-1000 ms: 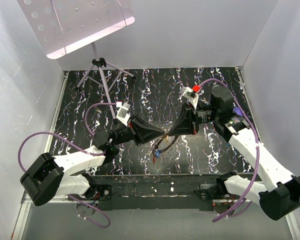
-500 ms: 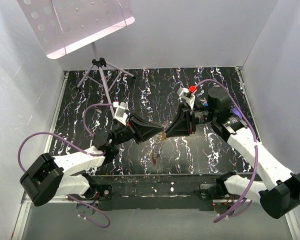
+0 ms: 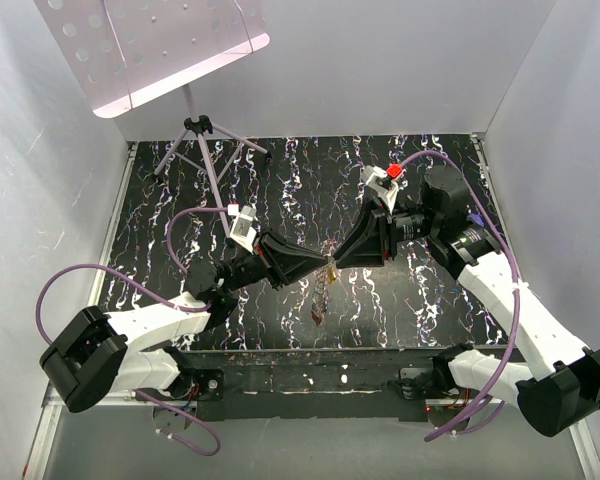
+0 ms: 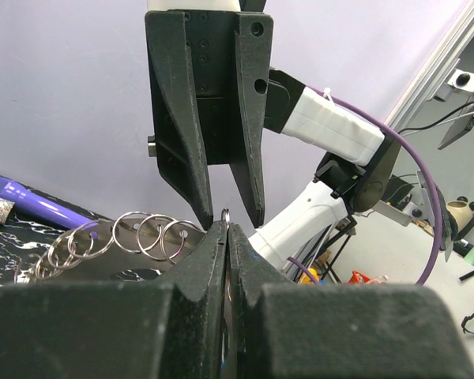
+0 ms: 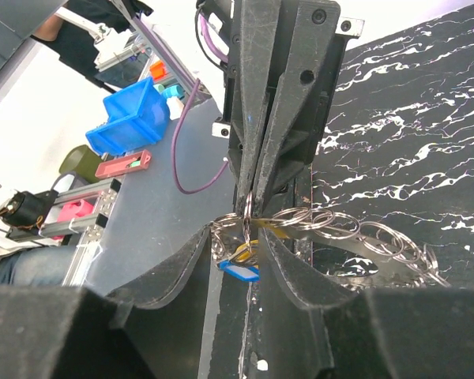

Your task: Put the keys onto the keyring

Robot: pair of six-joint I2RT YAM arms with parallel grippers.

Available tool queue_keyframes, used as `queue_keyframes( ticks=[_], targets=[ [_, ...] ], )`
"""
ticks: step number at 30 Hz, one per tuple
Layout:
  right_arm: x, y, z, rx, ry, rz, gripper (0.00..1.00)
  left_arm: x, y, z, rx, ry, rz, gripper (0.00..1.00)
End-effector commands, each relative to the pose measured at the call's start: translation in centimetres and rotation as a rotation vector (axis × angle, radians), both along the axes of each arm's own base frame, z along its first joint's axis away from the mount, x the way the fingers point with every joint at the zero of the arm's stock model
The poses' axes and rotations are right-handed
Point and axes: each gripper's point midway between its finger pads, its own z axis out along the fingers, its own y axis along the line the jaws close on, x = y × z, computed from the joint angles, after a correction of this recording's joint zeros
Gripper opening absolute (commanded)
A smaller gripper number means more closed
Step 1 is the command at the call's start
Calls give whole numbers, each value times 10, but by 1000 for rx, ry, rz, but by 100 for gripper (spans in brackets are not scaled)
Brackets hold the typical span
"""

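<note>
The left tool (image 4: 226, 237) is pinched shut on a small silver metal keyring (image 4: 226, 213), up over the black bench (image 3: 280, 180). The right tool (image 4: 233, 223) faces it tip to tip. Its fingers are apart, one on each side of the ring, and grip nothing. The tiny keys with blue and yellow plastic heads (image 5: 238, 271) hang just below the ring, between those fingers.

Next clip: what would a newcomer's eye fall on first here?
First, the two arms meeting tip to tip above the middle of the dark marbled table. The left claw is pinched shut on a chain of rings, and the right claw faces it, open. Then the keys, one with a blue head, hanging between the right claw's fingers.
</note>
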Motion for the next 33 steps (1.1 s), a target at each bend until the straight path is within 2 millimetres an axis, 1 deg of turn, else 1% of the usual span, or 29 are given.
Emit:
queue_keyframes(
  ticks=[1, 6, 10, 12, 18, 22, 23, 24, 26, 29, 31, 33],
  targets=[
    [-1, 4, 15, 29, -51, 7, 37, -7, 8, 24, -65, -71, 9, 0],
    [-1, 6, 13, 23, -39, 4, 30, -2, 8, 21, -53, -57, 36, 0],
    [0, 7, 10, 15, -30, -5, 23, 2, 8, 18, -38, -49, 60, 0],
    [1, 8, 9, 12, -26, -12, 16, 3, 6, 17, -29, -45, 63, 0],
    [3, 10, 6, 1, -11, -28, 1, 5, 5, 13, -10, -33, 75, 0],
    [10, 11, -1, -35, 23, -72, 1, 4, 1, 9, 36, -6, 52, 0],
    [10, 11, -3, -45, 24, -78, 1, 4, 0, 8, 55, -1, 48, 2],
    [10, 11, -6, -53, 23, -78, 1, 3, 1, 7, 75, 5, 48, 15],
    [10, 9, -13, -75, 29, -82, 1, 0, 5, 5, 111, 4, 57, 37],
    [8, 7, -21, -100, 29, -78, 1, 2, 16, -3, 186, 27, 86, 63],
    [5, 5, -25, -109, 32, -66, 1, 1, 23, -5, 244, 33, 81, 72],
    [4, 4, -28, -119, 45, -52, 1, 0, 27, -9, 312, 50, 39, 75]
  ],
)
